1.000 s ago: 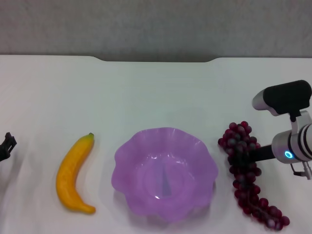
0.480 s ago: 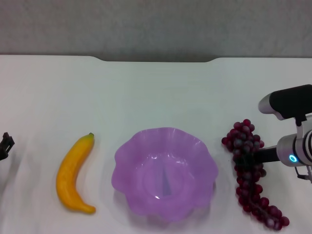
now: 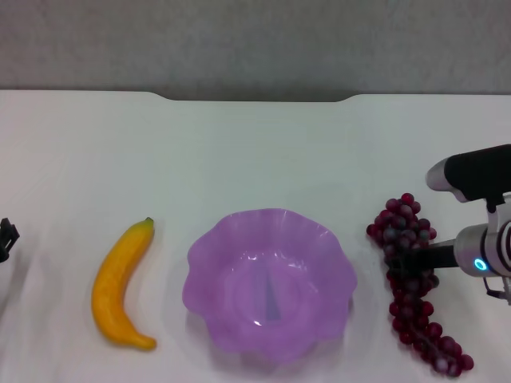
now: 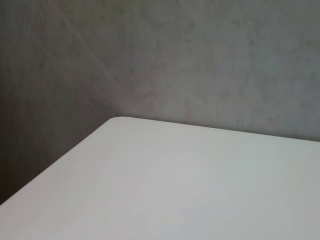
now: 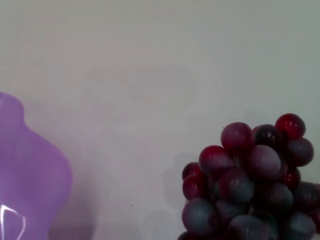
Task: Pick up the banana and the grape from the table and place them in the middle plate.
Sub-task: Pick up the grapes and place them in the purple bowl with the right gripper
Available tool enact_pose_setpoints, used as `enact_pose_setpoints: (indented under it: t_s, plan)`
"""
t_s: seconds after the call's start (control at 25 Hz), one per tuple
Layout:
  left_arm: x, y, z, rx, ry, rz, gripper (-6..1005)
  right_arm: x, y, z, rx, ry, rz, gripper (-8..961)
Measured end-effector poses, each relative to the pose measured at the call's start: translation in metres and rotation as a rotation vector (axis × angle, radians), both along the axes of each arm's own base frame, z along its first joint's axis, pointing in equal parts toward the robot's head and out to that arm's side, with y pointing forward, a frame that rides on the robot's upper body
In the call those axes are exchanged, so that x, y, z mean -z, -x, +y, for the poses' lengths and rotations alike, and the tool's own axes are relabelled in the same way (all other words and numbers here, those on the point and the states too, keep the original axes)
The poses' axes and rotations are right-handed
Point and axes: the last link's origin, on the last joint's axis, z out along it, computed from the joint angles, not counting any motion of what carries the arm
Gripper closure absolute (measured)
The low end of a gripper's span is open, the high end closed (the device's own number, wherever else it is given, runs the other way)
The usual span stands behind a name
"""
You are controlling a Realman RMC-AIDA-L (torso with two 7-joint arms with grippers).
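The right gripper [image 3: 409, 259] has its fingers closing on the grapes [image 3: 413, 289], right of the plate [image 3: 270, 281]. The banana [image 3: 118, 285] lies left on the bench [image 3: 255, 152]. The left gripper [image 3: 6, 238] sits parked at the left edge.

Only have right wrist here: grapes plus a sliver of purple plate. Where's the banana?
Observer: The banana lies on the table, on the opposite side of the middle plate from the grape.
Operator: Right gripper on the grape?
Observer: Yes, the right gripper has its jaws in the bunch's upper half, still closing on it.
Operator: Left arm?
Observer: The left gripper sits far out to the left, apart from the banana.
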Motion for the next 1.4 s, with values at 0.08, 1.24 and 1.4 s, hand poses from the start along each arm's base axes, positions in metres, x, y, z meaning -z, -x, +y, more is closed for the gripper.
enact_pose_setpoints:
  t_s: [0.08,1.24,1.4]
  plan:
    - [0.0,0.001,-0.001,-0.003,-0.003,-0.001,109,0.002,0.0,0.0,-0.012,-0.008,0.001,473]
    - [-0.002,0.005,-0.003,-0.016,-0.006,0.005,109,0.021,0.012,-0.039,-0.436,-0.307,-0.021,538]
    - [-0.003,0.005,-0.004,-0.018,-0.006,0.007,108,0.018,0.023,-0.051,-0.577,-0.395,-0.015,547]
